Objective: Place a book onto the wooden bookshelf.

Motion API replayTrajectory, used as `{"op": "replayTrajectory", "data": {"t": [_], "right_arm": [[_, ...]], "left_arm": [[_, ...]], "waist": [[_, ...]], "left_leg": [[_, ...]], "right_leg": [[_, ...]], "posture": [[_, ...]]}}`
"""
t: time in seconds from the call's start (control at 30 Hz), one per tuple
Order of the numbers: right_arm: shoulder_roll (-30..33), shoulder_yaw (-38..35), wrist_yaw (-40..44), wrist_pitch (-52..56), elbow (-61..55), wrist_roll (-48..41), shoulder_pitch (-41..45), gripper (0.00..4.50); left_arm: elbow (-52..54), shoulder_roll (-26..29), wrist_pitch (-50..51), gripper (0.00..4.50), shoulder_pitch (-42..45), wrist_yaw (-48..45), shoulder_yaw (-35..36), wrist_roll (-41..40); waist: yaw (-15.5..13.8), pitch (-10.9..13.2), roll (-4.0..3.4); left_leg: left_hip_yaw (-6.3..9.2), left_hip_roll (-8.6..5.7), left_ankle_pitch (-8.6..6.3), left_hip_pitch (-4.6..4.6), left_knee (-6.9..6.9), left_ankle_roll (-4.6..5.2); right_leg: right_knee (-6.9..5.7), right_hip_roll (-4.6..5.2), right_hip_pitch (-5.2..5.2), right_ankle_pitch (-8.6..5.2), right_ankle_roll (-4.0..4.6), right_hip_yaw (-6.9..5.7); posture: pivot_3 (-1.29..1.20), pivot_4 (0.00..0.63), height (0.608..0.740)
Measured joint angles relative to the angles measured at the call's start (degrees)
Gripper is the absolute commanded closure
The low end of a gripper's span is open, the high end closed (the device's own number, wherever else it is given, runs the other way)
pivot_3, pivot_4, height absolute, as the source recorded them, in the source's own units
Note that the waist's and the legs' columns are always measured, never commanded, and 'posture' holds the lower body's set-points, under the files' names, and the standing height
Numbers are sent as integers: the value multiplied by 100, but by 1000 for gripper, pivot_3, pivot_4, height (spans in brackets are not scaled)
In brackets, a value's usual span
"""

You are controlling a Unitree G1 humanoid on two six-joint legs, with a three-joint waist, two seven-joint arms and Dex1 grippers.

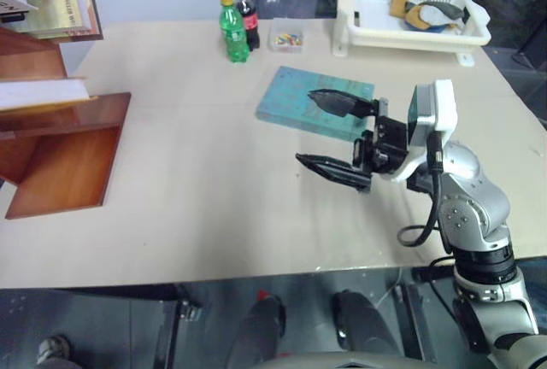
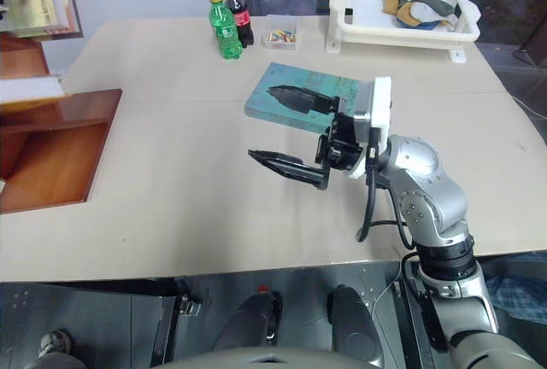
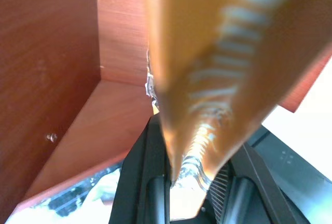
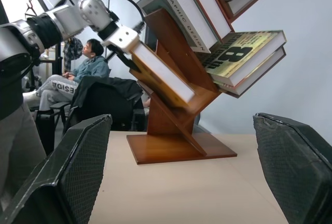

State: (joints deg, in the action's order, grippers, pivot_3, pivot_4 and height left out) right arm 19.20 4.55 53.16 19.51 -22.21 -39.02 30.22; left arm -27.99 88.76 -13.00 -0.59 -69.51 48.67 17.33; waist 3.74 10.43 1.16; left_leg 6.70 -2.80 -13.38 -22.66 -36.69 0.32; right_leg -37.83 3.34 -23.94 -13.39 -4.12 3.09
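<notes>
The book (image 4: 163,73) is in the left gripper (image 4: 124,40), whose fingers are clamped on one of its ends. In the right wrist view it lies tilted on a slanted panel of the wooden bookshelf (image 4: 176,130), with its white page edges turned outward and its lower end down near the place where the panels cross. In the left wrist view the orange-yellow cover (image 3: 218,63) runs up from between the black fingers (image 3: 150,182), blurred, with the reddish-brown boards of the shelf close behind it.

Other books (image 4: 244,58) already rest on the upper slanted ledges of the shelf; one has a yellowish cover with dark print. The flat base of the shelf stands on the beige table (image 1: 197,181), at the table's left side in the head views.

The right gripper (image 1: 338,134) hangs above the middle of the table, turned sideways, its two fingers wide apart and holding nothing. Just behind it a teal-blue book (image 1: 295,100) lies flat on the table. Farther back stand a green bottle (image 1: 232,32) and a dark cola bottle (image 1: 248,14) side by side, beside them a small clear box (image 1: 286,38) with coloured pieces. A white plastic basket tray (image 1: 367,32) with some things in it sits at the far right corner.

In the right wrist view a person (image 4: 72,79) sits on a chair behind the table.
</notes>
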Motion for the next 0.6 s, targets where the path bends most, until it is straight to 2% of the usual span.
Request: {"op": "replayTrajectory", "data": {"t": [0.2, 0.6], "right_arm": [[117, 43, 36, 155, -175, -78, -14, 0], [189, 133, 63, 192, -146, -59, 97, 0]], "left_arm": [[-19, 43, 133, 3552, 97, 231, -379, -48], [176, -199, 141, 3552, -40, 275, -417, -130]], "waist": [[6, 7, -20], [7, 7, -21]], "left_leg": [[1, 23, 1, 19, 0, 1], [-12, 53, 2, 23, -6, -1]], "right_leg": [[-16, -29, 3, 2, 6, 0], [-14, -54, 4, 13, 29, 4]], "posture": [[0, 150, 740], [0, 150, 740]]}}
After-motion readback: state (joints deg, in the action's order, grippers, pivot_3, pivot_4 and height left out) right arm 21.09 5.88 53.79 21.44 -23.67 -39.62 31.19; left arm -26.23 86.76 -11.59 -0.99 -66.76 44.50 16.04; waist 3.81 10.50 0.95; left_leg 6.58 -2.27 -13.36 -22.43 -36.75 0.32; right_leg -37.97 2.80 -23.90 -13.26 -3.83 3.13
